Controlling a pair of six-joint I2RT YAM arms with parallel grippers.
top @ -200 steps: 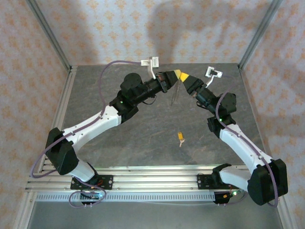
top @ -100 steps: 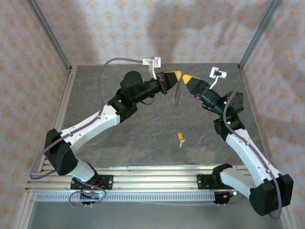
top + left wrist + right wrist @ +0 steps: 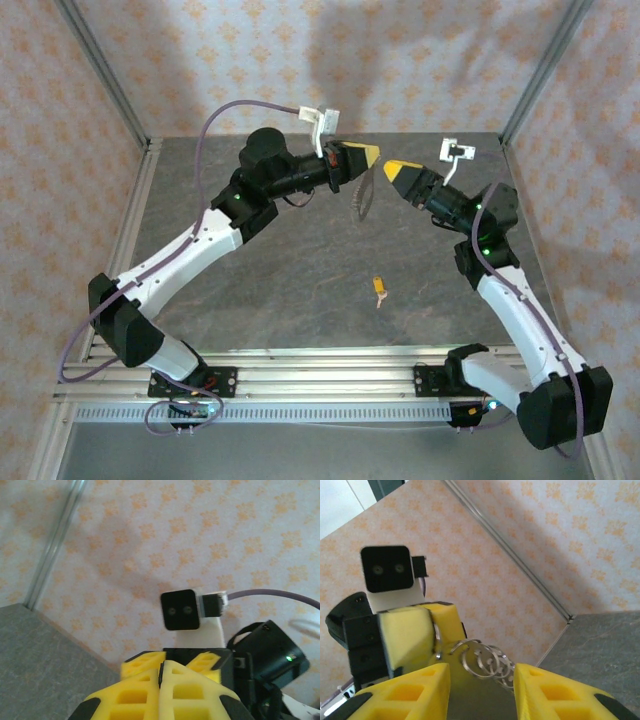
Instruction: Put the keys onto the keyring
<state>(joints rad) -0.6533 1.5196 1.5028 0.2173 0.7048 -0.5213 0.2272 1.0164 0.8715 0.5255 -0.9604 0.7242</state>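
Key (image 3: 379,289) lay flat on grey table (image 3: 250,280), well apart from both finger pairs, on near side of them, touched by neither. Farther back, keyring (image 3: 492,667) hung from left gripper (image 3: 373,153); its fingers clenched together on ring's upper edge, coiled wire loops dangling just below tips. Right gripper (image 3: 392,168) faced it, fingers parted, grasping nothing; ring just beyond its tips, in line with gap, not touching. Patterned wall (image 3: 420,60) behind.

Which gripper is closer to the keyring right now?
Left. The left gripper is shut on the keyring, which hangs below it; the right gripper is open just beside the ring, apparently not touching.
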